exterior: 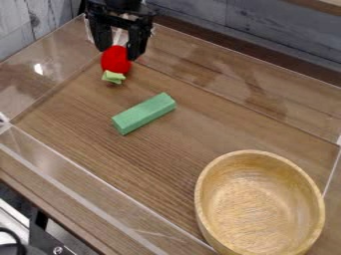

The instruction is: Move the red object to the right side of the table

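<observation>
The red object [116, 63], a small rounded toy fruit with a light green end, lies at the far left of the wood-grain table [226, 110]. My gripper [119, 42] hangs open just above it, pointing straight down, one dark finger on each side of the fruit's top. The fruit's upper edge is partly covered by the fingers. Whether the fingers touch it I cannot tell.
A flat green block [144, 113] lies diagonally near the table's middle-left. A round wooden bowl [260, 205] fills the near right corner. Low clear acrylic walls [27, 100] border the table.
</observation>
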### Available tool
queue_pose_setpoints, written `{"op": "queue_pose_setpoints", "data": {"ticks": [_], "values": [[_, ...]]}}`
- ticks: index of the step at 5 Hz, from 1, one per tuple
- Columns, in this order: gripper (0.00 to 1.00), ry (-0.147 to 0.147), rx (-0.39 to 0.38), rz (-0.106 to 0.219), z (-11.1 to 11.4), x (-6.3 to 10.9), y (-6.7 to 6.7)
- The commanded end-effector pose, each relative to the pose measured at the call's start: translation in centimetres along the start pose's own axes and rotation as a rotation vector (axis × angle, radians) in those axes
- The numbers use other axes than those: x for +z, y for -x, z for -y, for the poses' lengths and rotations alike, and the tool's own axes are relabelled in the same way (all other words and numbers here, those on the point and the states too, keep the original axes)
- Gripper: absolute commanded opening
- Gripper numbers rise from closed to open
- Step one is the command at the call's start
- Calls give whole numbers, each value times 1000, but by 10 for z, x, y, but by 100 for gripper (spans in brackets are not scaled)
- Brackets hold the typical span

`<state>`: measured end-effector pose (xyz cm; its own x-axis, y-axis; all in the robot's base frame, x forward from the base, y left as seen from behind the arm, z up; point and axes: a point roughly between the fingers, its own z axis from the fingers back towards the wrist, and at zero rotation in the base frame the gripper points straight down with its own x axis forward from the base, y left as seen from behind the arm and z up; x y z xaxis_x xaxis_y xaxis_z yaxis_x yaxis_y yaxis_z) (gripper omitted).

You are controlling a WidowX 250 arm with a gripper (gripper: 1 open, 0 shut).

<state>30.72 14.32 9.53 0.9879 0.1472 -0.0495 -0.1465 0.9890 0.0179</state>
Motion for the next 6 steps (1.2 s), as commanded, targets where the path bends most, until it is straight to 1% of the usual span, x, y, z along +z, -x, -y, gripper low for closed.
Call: {"op": "queue_pose_setpoints", "data": {"ticks": [1, 2, 5, 6], "values": [[100, -32, 29, 69, -21, 13, -16], [100, -38, 49, 74, -32, 6, -26], [100, -34, 103, 91, -52, -12, -55], [100, -22, 109, 97, -53, -11, -57]]}}
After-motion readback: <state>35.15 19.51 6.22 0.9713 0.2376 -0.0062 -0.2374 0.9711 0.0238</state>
